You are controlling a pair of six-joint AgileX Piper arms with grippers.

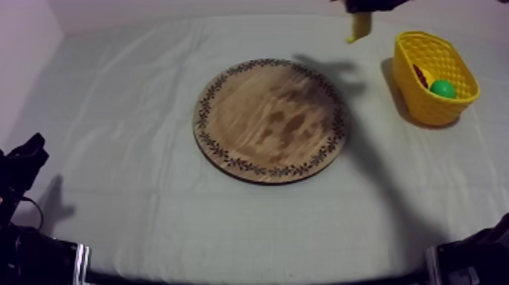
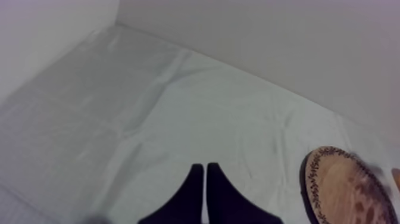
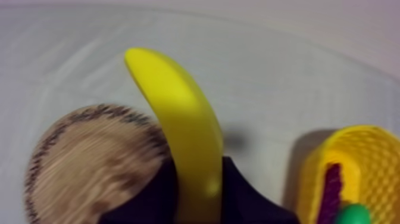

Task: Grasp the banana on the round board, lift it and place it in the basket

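Our right claw (image 3: 199,184) pinches the banana (image 3: 178,113), so we should carry it slowly over the yellow basket (image 3: 363,134) before letting go gently.

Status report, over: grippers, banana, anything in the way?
Left gripper shut, parked low. Right gripper shut on banana, lifted off the board, short of the basket. Basket holds grapes and a green fruit.

The round wooden board (image 1: 271,120) lies mid-desk (image 1: 136,189); the yellow plastic basket (image 1: 424,106) stands right of it, well apart, with a green toy fruit (image 1: 443,89) in it.
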